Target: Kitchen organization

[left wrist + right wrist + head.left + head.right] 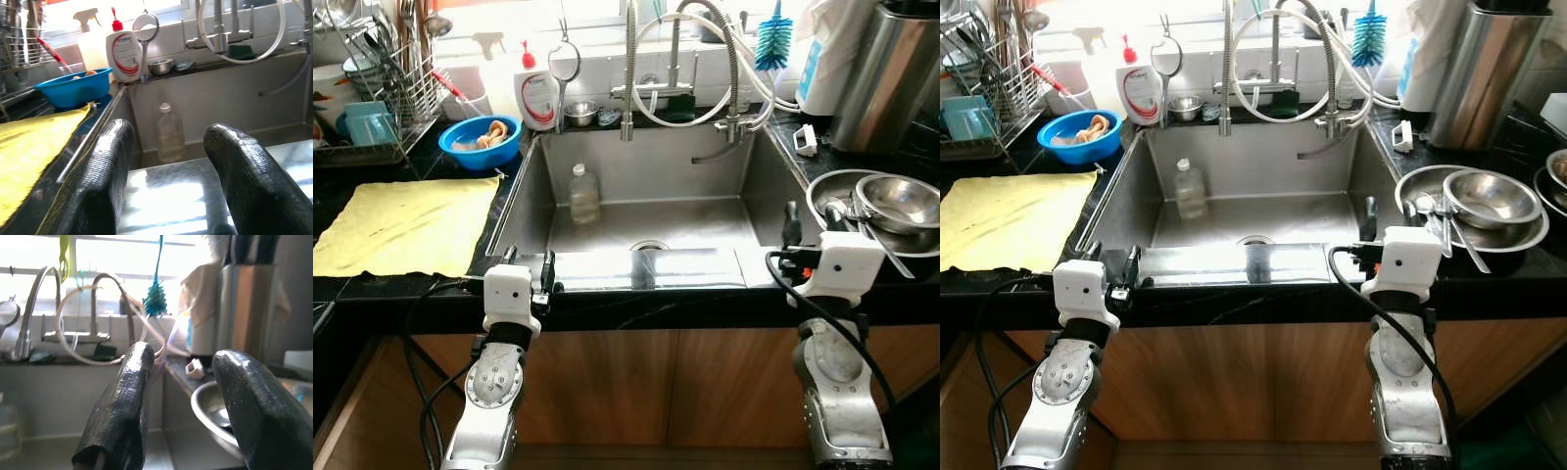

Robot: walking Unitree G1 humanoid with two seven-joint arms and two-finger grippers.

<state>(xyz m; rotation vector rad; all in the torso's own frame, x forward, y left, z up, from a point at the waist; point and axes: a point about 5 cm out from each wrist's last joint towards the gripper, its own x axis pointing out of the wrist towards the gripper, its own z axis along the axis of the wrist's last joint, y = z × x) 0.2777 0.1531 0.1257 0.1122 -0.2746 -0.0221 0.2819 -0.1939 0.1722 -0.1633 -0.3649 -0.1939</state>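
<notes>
We face the steel sink (607,186); a clear bottle (583,194) stands inside at 11 o'clock of the drain. Steel bowls (886,208) sit on the counter at 3 o'clock, a yellow cloth (406,223) at 9. Our left gripper (168,181) and right gripper (188,406) hover at the front rim, fingers spread wide, holding nothing.

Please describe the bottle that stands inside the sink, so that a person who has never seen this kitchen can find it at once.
Look into the steel sink set in the black counter. The bottle stands upright on the sink floor near the back left corner, below the white soap bottle with the red cap on the ledge. Unlike that one, it is small, clear and has a pale cap.
</notes>
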